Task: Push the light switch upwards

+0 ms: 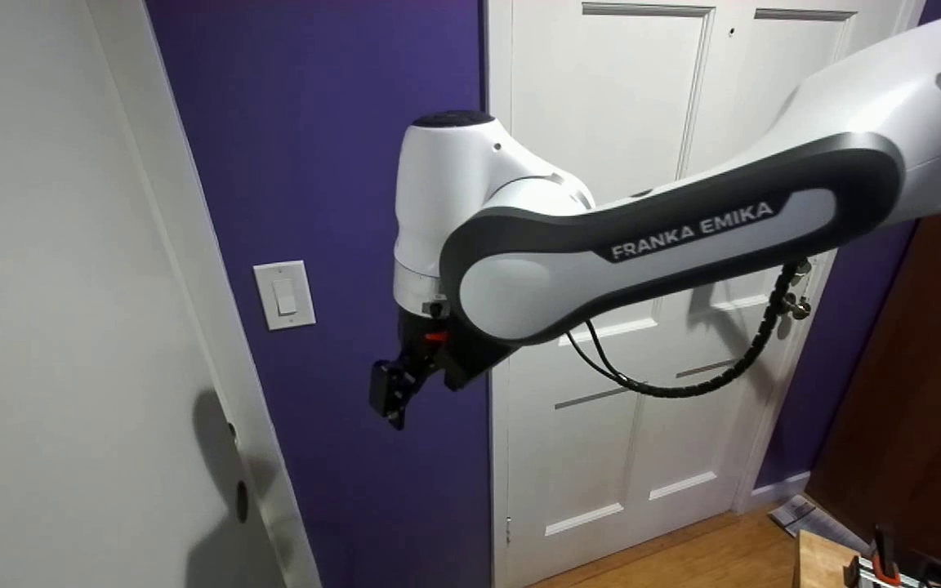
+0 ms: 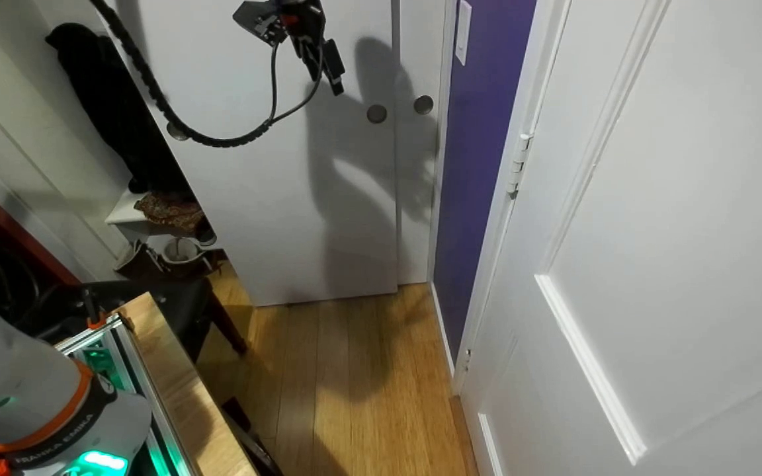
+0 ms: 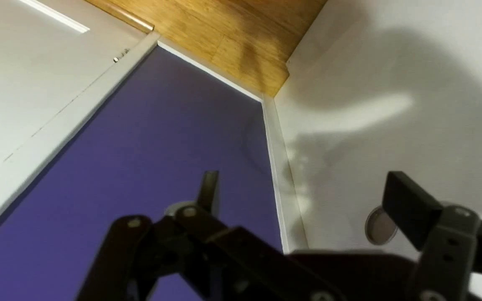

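The light switch (image 1: 284,296) is a white rocker in a white plate on the purple wall, seen in an exterior view. Its plate also shows edge-on in an exterior view (image 2: 464,32). The switch is out of view in the wrist view. My gripper (image 3: 303,196) is open and empty, its two black fingers wide apart. In the exterior views the gripper (image 1: 389,400) (image 2: 336,69) hangs in the air with its fingers pointing down. In the picture it appears to the right of the switch and lower than it, apart from it.
White sliding doors (image 2: 288,218) with round finger pulls stand beside the purple wall (image 1: 332,163). A white panelled door (image 1: 601,122) is on the wall's other side. The arm's cable (image 2: 222,140) hangs in a loop. The robot base stands at a wooden table (image 2: 182,396).
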`<state>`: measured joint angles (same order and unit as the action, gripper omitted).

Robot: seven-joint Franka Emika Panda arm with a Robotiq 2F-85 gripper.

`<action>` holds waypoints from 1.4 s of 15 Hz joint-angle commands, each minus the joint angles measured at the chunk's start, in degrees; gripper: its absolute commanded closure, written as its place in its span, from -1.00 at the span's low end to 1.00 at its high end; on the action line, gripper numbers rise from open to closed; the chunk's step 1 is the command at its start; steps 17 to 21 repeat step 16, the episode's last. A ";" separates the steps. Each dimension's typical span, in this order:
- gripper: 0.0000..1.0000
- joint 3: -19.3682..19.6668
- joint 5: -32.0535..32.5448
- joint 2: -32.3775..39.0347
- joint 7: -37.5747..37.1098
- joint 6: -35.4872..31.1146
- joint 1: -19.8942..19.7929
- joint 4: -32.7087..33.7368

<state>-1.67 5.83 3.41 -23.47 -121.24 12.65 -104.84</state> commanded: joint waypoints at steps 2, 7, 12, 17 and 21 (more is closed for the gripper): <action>-1.00 -3.39 -0.60 -12.94 6.16 -2.41 -1.84 -17.17; -1.00 -2.65 -8.21 -24.73 17.22 -4.13 -2.63 -30.80; -1.00 -3.32 -9.16 -26.86 16.46 -2.83 -4.69 -31.59; -1.00 -3.06 -9.53 -29.48 16.60 -2.79 -5.01 -33.42; -1.00 -3.06 -9.53 -29.48 16.60 -2.79 -5.01 -33.42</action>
